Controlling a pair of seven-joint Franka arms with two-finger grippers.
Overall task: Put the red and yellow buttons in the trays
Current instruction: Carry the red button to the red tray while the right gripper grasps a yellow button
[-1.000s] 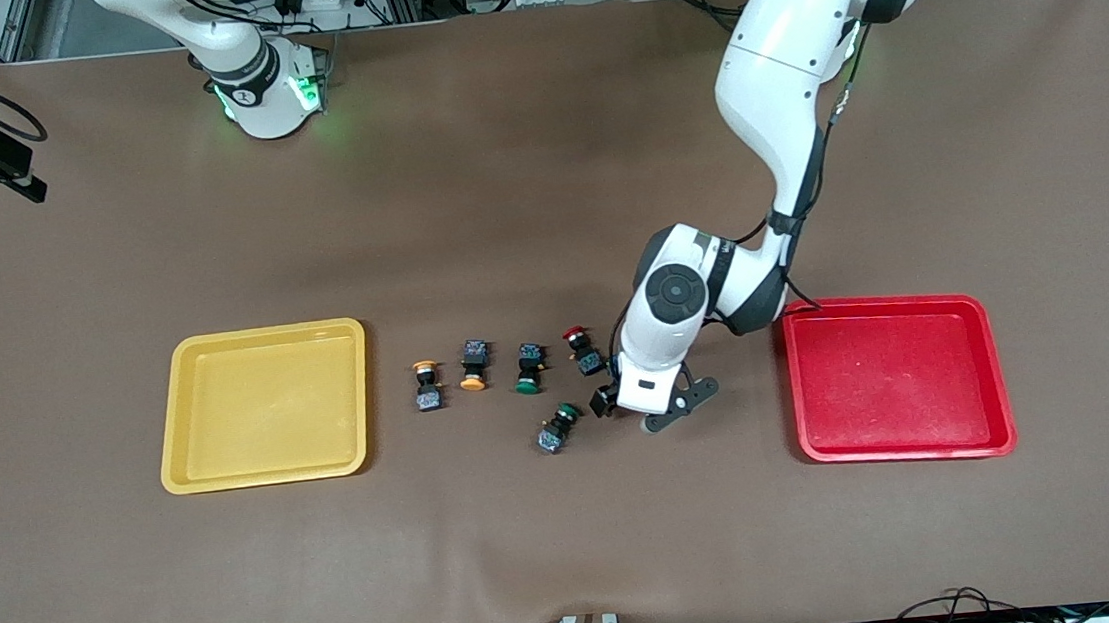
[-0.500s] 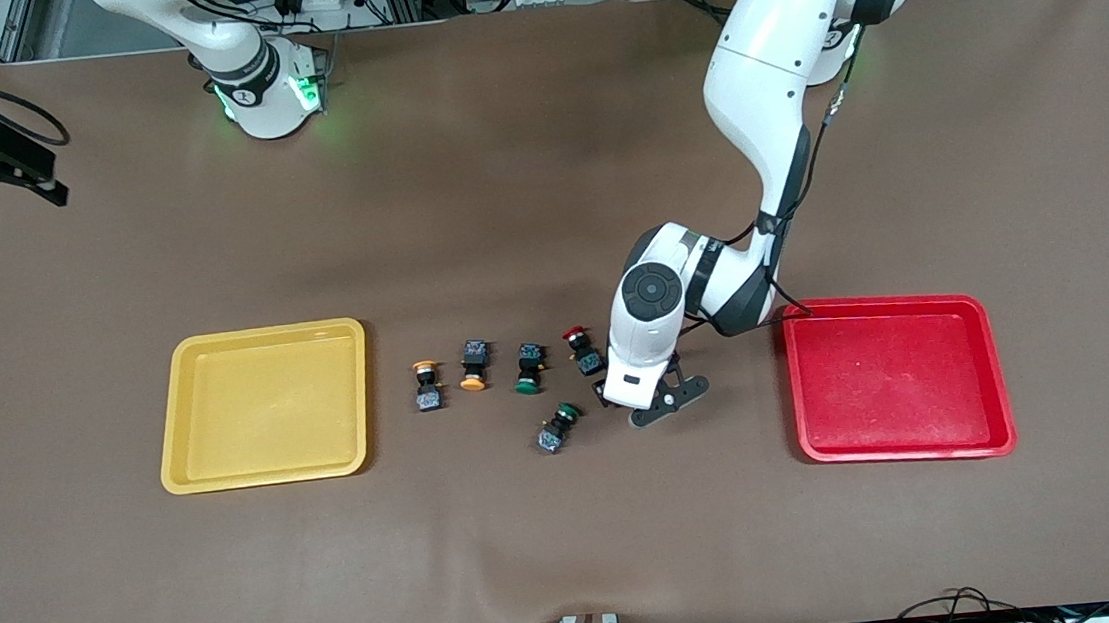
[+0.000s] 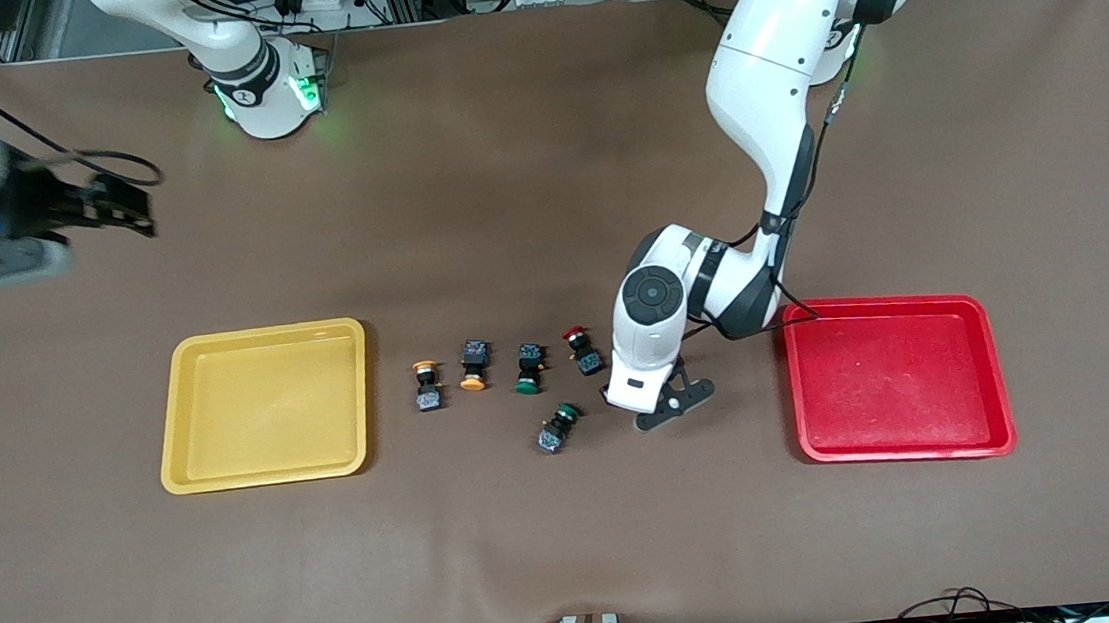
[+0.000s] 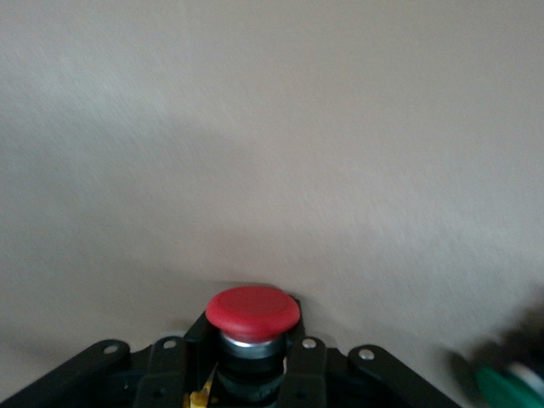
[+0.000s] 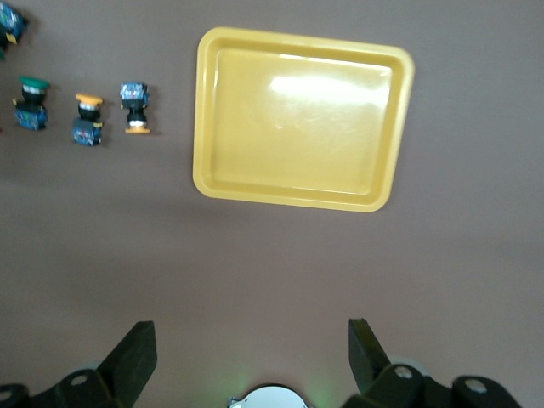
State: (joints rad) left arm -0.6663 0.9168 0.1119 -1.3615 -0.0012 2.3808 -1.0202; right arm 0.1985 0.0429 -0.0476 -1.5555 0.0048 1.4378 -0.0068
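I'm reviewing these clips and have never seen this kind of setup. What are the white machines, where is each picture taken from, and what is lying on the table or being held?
Two robot arms work at a brown table. One picture looks down from a high camera facing them; the other two come from cameras on their wrists.

The left gripper is down between the buttons and the red tray; its wrist view shows it shut on a red button. The right gripper hangs open in the air, over the table at the right arm's end, to one side of the yellow tray.

Both trays are empty. Between them lie another red button, two yellow buttons and two green ones.
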